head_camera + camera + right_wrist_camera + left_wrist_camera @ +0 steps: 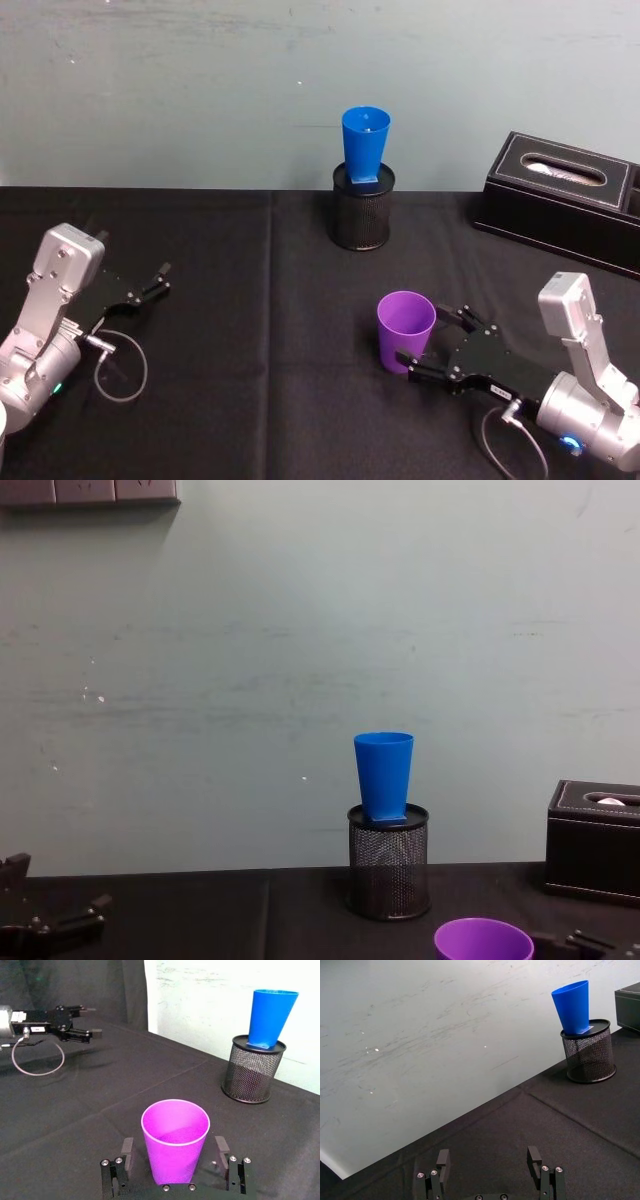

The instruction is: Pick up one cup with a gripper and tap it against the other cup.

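Right pincer point(420, 334) standing spread around purple cup point(405, 325), near right | blue cup point(365, 145) sitting on mesh holder point(362, 215), far centre | left pincer point(162, 279) resting spread, left.

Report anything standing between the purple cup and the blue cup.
Nothing visible does. The purple cup stands between the open fingers of the right gripper. Only bare black tablecloth lies between it and the blue cup, which perches atop the mesh pen holder farther back. The left gripper idles far left.
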`<move>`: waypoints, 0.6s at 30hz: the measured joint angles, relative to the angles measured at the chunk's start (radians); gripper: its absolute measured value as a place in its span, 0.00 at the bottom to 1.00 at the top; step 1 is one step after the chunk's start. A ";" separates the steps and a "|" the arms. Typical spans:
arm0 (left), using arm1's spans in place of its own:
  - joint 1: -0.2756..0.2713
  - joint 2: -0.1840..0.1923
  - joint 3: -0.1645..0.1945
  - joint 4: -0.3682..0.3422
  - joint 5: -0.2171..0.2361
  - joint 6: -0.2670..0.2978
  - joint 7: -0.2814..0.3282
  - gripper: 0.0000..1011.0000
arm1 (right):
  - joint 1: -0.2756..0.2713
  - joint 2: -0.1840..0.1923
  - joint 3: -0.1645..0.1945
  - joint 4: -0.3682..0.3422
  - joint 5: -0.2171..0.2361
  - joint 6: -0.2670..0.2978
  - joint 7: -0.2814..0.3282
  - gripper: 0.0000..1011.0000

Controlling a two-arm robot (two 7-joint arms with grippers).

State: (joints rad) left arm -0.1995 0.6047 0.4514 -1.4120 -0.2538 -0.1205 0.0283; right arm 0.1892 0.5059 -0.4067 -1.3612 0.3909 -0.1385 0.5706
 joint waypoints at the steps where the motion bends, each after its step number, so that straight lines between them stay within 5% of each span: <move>1: 0.000 0.000 0.000 0.000 0.000 0.000 0.000 1.00 | 0.000 0.000 0.000 0.000 0.000 0.000 0.000 0.99; 18: 0.000 0.000 0.000 0.000 0.000 0.000 0.000 1.00 | 0.048 -0.064 -0.018 0.069 -0.035 -0.007 0.001 0.99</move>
State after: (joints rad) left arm -0.1995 0.6047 0.4513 -1.4120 -0.2539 -0.1205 0.0282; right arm 0.2374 0.4418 -0.4250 -1.2921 0.3562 -0.1456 0.5713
